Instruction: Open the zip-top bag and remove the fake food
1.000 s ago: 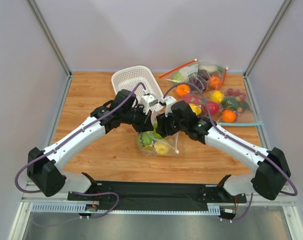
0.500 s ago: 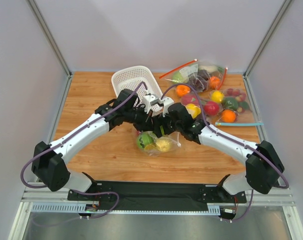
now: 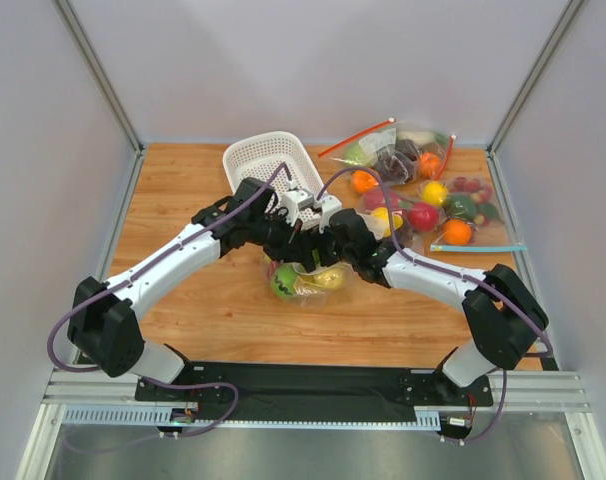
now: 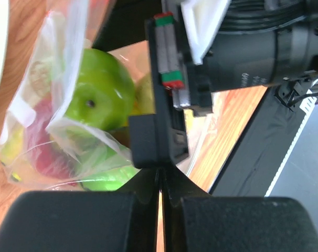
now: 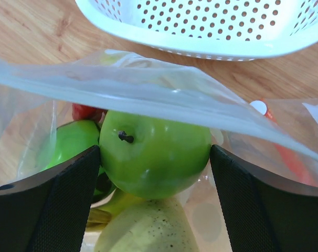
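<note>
The zip-top bag (image 3: 308, 283) lies at mid-table, its mouth held up. My left gripper (image 3: 286, 237) is shut, and the bag's upper edge (image 4: 70, 131) runs to its jaws (image 4: 160, 176). My right gripper (image 3: 325, 252) is open inside the bag's mouth. Its fingers (image 5: 49, 199) stand on either side of a green apple (image 5: 154, 157). A green watermelon (image 5: 70, 144), a bit of the red chili (image 5: 84, 111), the banana (image 5: 109, 207) and a yellowish round fruit (image 5: 148, 231) lie around it. The bag's film (image 5: 148, 89) stretches above the apple.
The white basket (image 3: 268, 160) stands just behind the grippers and fills the top of the right wrist view (image 5: 201, 26). Several undotted bags of fruit (image 3: 423, 190) lie at the back right. The right gripper's body (image 4: 169, 58) sits close in front of the left jaws.
The right gripper has moved left and down into the bag's mouth. The left gripper has barely moved. The bag has sunk lower and flatter on the table.
</note>
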Controlling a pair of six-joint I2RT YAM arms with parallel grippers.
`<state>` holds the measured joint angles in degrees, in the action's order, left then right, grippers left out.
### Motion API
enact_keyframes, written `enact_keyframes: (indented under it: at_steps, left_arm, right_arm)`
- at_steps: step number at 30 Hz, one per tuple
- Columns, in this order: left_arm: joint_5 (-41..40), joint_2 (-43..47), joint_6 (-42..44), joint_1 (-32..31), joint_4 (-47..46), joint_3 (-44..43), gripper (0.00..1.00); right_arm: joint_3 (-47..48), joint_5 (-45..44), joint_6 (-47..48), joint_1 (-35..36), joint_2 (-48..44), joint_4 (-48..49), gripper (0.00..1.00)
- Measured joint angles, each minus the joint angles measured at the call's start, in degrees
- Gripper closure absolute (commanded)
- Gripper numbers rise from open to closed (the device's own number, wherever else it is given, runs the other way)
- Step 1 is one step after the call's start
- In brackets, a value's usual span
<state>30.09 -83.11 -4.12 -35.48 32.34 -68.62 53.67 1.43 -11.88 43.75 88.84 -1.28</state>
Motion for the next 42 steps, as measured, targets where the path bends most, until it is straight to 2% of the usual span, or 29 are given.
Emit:
enact_keyframes:
  at_steps: [3,4,7,12,28,42]
  left_arm:
    - [0.15,-0.15,-0.02,0.07,0.07,0.02,1.00]
    - [0.28,-0.20,-0.04,0.13,0.00,0.02,1.00]
    - [1.51,-0.28,-0.46,0.17,-0.79,0.07,1.00]
    - [2.73,-0.35,-1.38,1.42,-0.72,0.15,1.00]
    - [-2.99,-0.37,-2.29,4.09,-1.14,0.15,1.00]
    - [-5.42,-0.37,-2.45,5.60,0.04,0.15,1.00]
  right_arm:
    - [-0.20,-0.13,-0.04,-0.26,1.16,2.54,0.27]
    - [-0.20,-0.13,-0.09,-0.28,1.55,3.26,0.36]
    - [-0.24,-0.11,-0.15,-0.20,2.03,4.72,0.49]
    - [-0.42,-0.63,-0.11,-0.15,1.88,4.96,0.60]
    - [-2.05,-0.92,-0.55,0.09,-10.12,0.17,0.67]
    - [-2.29,2.25,-3.17,-0.90,-23.32,-6.36,0.67]
